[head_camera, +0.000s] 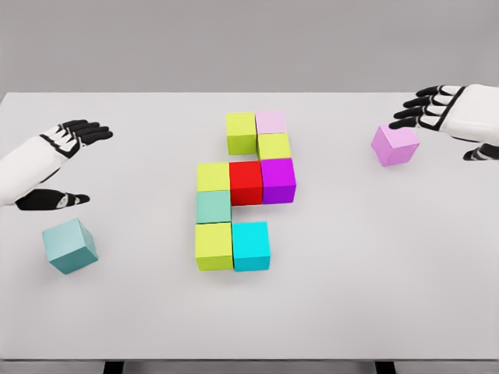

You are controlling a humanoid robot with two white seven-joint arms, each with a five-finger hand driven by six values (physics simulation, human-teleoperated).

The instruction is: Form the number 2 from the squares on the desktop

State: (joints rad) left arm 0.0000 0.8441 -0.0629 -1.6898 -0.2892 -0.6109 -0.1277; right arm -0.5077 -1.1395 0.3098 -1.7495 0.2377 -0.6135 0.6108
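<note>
I see the white bench (pixel 249 312) from the head camera, with nine cubes grouped at its middle. At the far end a lime cube (pixel 242 132) sits with a pale pink cube (pixel 271 122) touching its right side. Just nearer than the pink one is a second lime cube (pixel 274 146), and nearer again a magenta cube (pixel 278 180). A red cube (pixel 245 182) touches the magenta cube's left side, and a third lime cube (pixel 213 177) touches the red one's left side. Nearer than that come a muted teal cube (pixel 214 206) and then a fourth lime cube (pixel 214 245), with a bright cyan cube (pixel 251 245) against its right side.

Two cubes lie well apart from the group. A lilac cube (pixel 394 145) sits turned at an angle toward the far right, and a dusty teal cube (pixel 70 245), also turned, sits at the near left.

My left hand (pixel 58 160) hovers over the left side of the bench, just beyond the dusty teal cube; its fingers (pixel 86 131) are spread apart, thumb wide, holding nothing. My right hand (pixel 452 113) hovers at the far right, just beside the lilac cube but not touching it; its fingers (pixel 417 105) are extended and spread, gripping nothing.
</note>
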